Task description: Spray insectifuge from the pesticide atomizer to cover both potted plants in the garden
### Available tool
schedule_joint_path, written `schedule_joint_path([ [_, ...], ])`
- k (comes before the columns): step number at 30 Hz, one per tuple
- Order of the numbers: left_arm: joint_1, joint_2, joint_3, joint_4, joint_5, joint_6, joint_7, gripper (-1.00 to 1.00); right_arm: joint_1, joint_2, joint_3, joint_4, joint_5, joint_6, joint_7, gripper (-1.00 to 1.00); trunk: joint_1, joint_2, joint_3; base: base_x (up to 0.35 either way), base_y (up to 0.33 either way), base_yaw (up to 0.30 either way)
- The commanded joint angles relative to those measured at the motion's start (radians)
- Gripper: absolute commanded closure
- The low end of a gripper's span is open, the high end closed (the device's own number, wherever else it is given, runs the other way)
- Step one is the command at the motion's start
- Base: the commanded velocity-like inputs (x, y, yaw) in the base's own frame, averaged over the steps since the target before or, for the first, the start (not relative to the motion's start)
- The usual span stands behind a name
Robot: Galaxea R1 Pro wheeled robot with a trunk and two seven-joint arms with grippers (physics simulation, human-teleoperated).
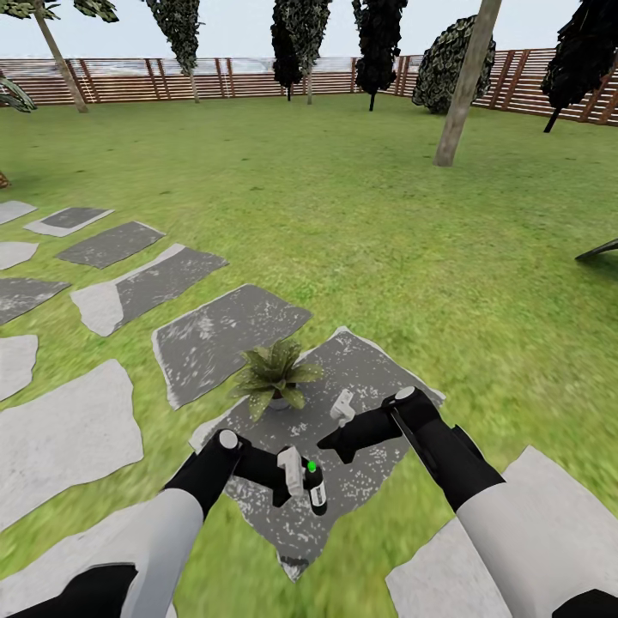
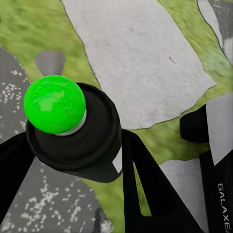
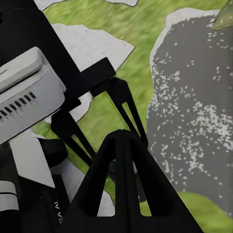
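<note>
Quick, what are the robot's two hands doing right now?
Left gripper: shut on the pesticide atomizer.
Right gripper: shut, holding nothing.

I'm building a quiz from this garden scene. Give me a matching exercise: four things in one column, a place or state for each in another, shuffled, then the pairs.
Things:
1. pesticide atomizer
2. potted plant
3. right gripper
4. fence

Places or states:
A. at the lawn's far edge
B. empty, above the dark stone
C. held in the left gripper
D. standing on a dark stepping stone

Pairs: 1-C, 2-D, 3-B, 4-A
</note>
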Motion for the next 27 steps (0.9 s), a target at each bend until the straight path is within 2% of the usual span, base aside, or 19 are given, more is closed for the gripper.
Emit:
schedule_joint_path([
  [1,0.0,-0.002,0.009,-0.006,-0.011,-0.011,-0.008,1.0,-0.001,0.0,0.001,-0.002,0.006,0.006,0.005,1.0,0.0,0.0,-0.001,0.0,0.0,0.0],
  [27,0.0,-0.001,0.009,-0.037,-0.01,-0.009,-0.048,1.0,-0.001,-0.001,0.001,-0.002,0.006,0.006,0.005,1.0,0.0,0.0,-0.001,0.0,0.0,0.0],
])
